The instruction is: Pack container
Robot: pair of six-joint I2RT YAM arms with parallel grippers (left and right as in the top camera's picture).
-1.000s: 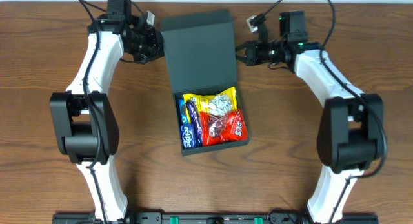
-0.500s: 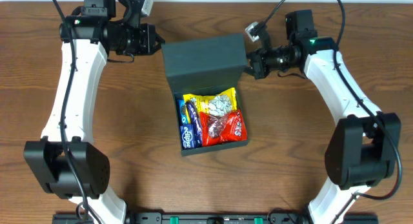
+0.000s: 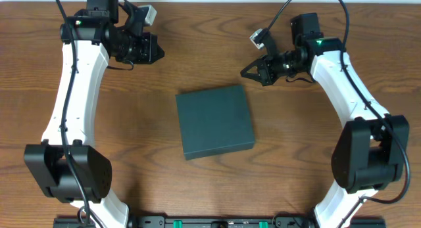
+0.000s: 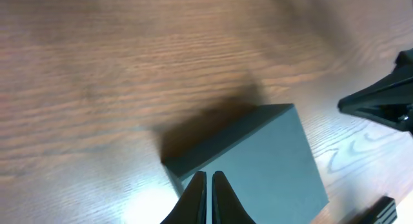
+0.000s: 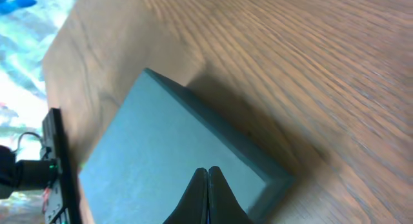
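Note:
The dark green container (image 3: pixel 215 121) lies in the middle of the table with its flap lid down flat; its contents are hidden. It also shows in the left wrist view (image 4: pixel 258 166) and the right wrist view (image 5: pixel 168 159). My left gripper (image 3: pixel 156 52) is shut and empty, raised at the far left, away from the box's far left corner; its fingertips (image 4: pixel 208 175) are pressed almost together. My right gripper (image 3: pixel 245 71) is shut and empty, raised just beyond the box's far right corner; in its own view it (image 5: pixel 208 170) points over the lid.
The brown wooden table (image 3: pixel 131 156) surrounds the box. A black rail (image 3: pixel 210 222) runs along the front edge. Both arm bases stand at the front left and front right. The right arm's dark gripper shows in the left wrist view (image 4: pixel 381 101).
The lid, raised a second ago over the snack packets, has dropped shut. The right gripper is clear of the lid's edge but has stayed about where it was. The left gripper has stayed at the far left.

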